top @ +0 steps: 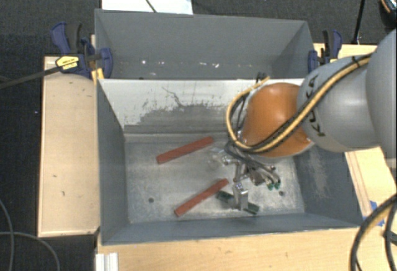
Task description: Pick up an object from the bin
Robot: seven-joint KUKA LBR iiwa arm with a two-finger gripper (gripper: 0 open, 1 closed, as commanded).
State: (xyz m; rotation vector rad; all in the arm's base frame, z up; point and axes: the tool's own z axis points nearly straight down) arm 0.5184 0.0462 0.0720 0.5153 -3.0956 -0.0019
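My gripper [240,199] hangs low over the bin floor at the front, right of centre, below the orange wrist cover. Its fingertips are just beside the right end of a reddish-brown flat stick [200,198] that lies slanted on the floor. Nothing shows clearly between the fingers. A second reddish-brown stick [184,150] lies farther back and to the left, also slanted. A small dark green piece [273,185] lies at the gripper's fingertips, showing on both sides of them.
The arm and its orange cover with looped cables hide the bin's right middle. The front wall stands close below the gripper. The bin floor to the left of the sticks is bare metal.
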